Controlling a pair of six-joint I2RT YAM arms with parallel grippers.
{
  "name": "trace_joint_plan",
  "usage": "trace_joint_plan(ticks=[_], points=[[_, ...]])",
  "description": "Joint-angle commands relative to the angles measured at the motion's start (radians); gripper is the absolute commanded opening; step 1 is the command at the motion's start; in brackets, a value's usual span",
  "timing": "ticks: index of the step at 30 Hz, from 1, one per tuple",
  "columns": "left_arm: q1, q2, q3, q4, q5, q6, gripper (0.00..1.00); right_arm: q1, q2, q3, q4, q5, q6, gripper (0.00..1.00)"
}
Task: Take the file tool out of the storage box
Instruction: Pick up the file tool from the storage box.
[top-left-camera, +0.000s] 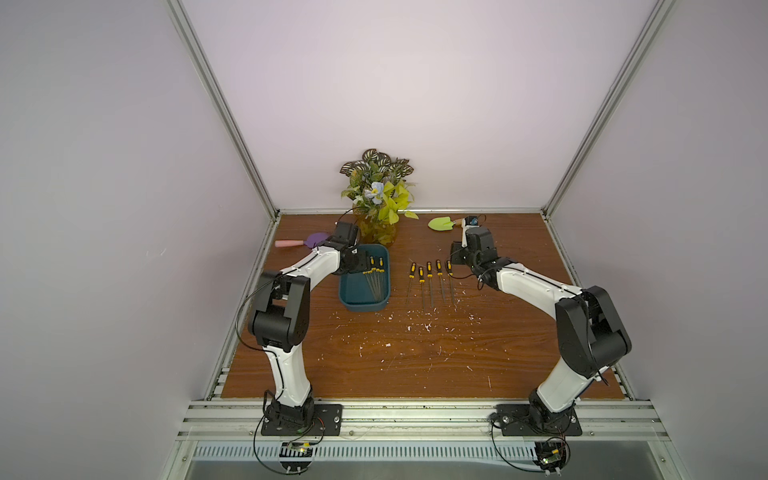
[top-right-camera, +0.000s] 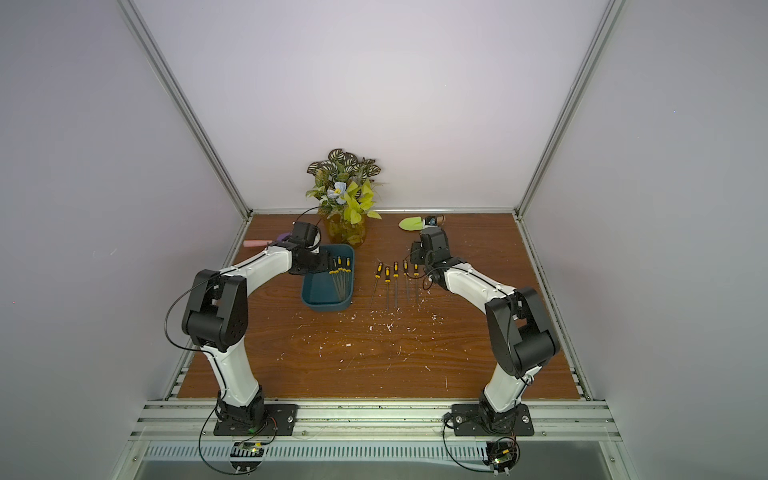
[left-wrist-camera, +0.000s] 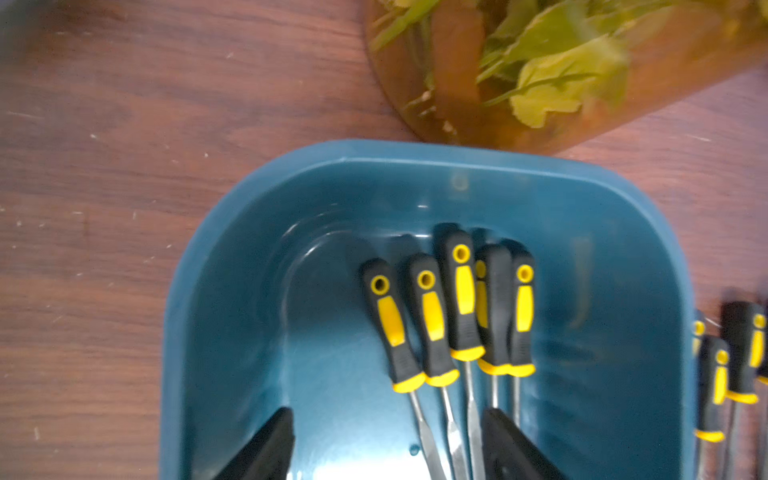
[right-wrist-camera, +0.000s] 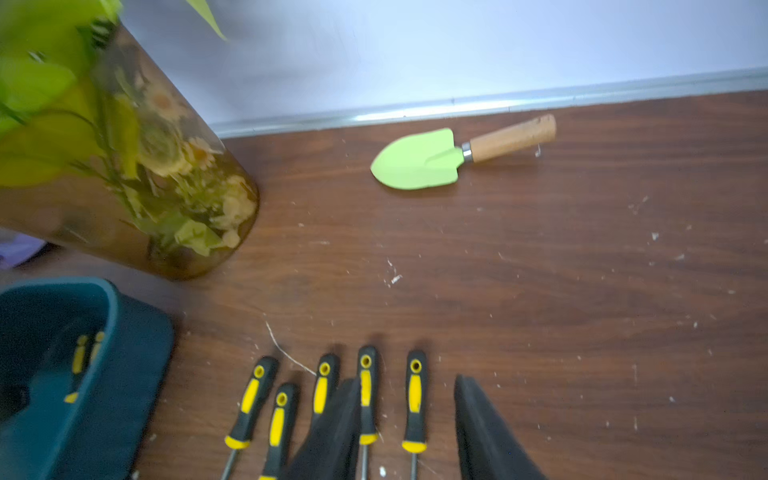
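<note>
The dark teal storage box (top-left-camera: 365, 306) sits left of centre on the wooden table. Several file tools (top-left-camera: 374, 271) with black-and-yellow handles lie bunched inside it. In the left wrist view their handles (left-wrist-camera: 432, 316) fan out near the box's far wall (left-wrist-camera: 216, 291). My left gripper (left-wrist-camera: 388, 419) hovers above the box, open, with three of the file shafts seen between its black fingers (left-wrist-camera: 282, 432) and nothing clamped. Several more files (top-left-camera: 430, 272) lie in a row on the table right of the box. My right gripper (right-wrist-camera: 406, 386) hovers open over the rightmost two (right-wrist-camera: 415, 399).
An amber glass vase (top-left-camera: 378, 232) of leaves stands just behind the box, close to my left wrist. A green trowel (top-left-camera: 441, 224) lies at the back right, and a pink-handled purple spade (top-left-camera: 291, 242) at the back left. White flecks litter the table's middle.
</note>
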Motion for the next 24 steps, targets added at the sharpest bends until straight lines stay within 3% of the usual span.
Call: trace_joint_plan(ticks=[1,22,24], points=[[-0.005,0.024,0.046,-0.043,-0.03,-0.014,0.71,-0.012,-0.025,-0.02,0.01,0.001,0.01,0.42],[-0.009,0.181,0.179,-0.065,-0.072,-0.04,0.54,-0.063,-0.038,-0.062,0.002,-0.047,-0.002,0.43],[-0.01,0.188,0.184,-0.067,-0.078,-0.04,0.43,-0.068,-0.04,-0.067,0.002,-0.052,-0.003,0.43]])
